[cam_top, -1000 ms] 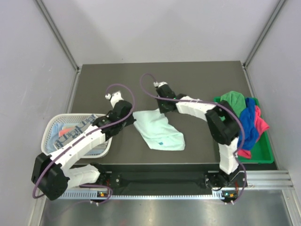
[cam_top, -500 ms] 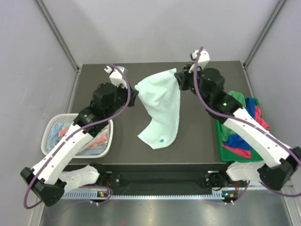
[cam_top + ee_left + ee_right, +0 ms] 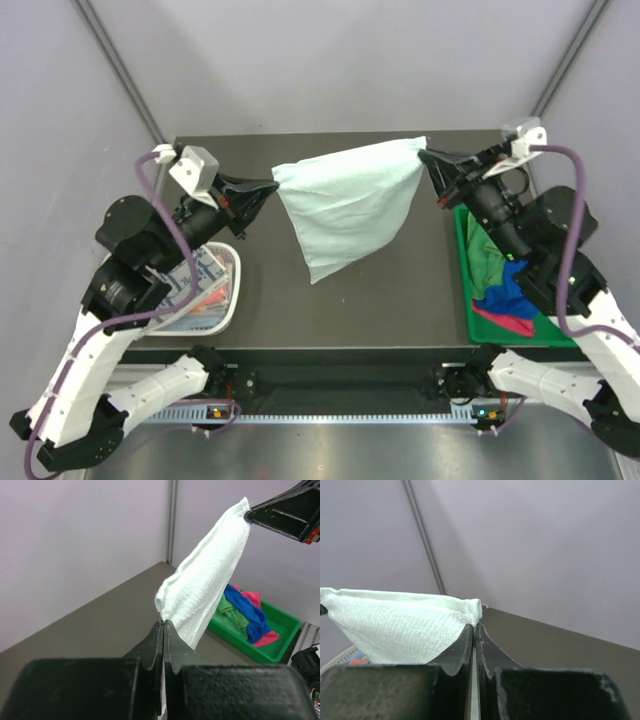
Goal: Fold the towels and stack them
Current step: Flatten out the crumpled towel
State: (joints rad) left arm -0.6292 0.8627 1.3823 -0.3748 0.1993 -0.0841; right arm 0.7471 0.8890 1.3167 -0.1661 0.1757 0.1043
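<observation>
1. Left of the overhead view: white plastic mesh basket (image 3: 236, 290) on the dark matte surface (image 3: 400, 300). It holds flat cloths (image 3: 205, 295), with pink and blue showing. The arm overhead covers part of them, so they cannot be counted.

2. Upper left: left gripper (image 3: 271, 187) (image 3: 163, 626), raised above the surface. Its jaws are pinched tight on one top corner of item 3.

3. Upper centre: pale mint terry towel (image 3: 350, 205) (image 3: 205, 587) (image 3: 405, 625), hanging in the air between the two grippers.
   - Long axis: the stretched top edge runs left to right and rises slightly toward the right.
   - The body narrows to a free corner that points toward the lower centre of the frame.

4. Upper right: right gripper (image 3: 426, 156) (image 3: 475, 628). Its jaws are closed on the towel's opposite top corner.

5. Right edge: green plastic bin (image 3: 478, 322) with a loose heap of green, blue and pink towels (image 3: 505, 290) waiting inside.

Step in hand, as judged: opening the towel out so it can be laid flat for the first fold.
- Keep the two corners level and the top edge evenly taut.
- Let the hanging corner meet the surface first.
- Then draw the cloth down along one line, so the skewed body spreads square rather than bunching.
</observation>
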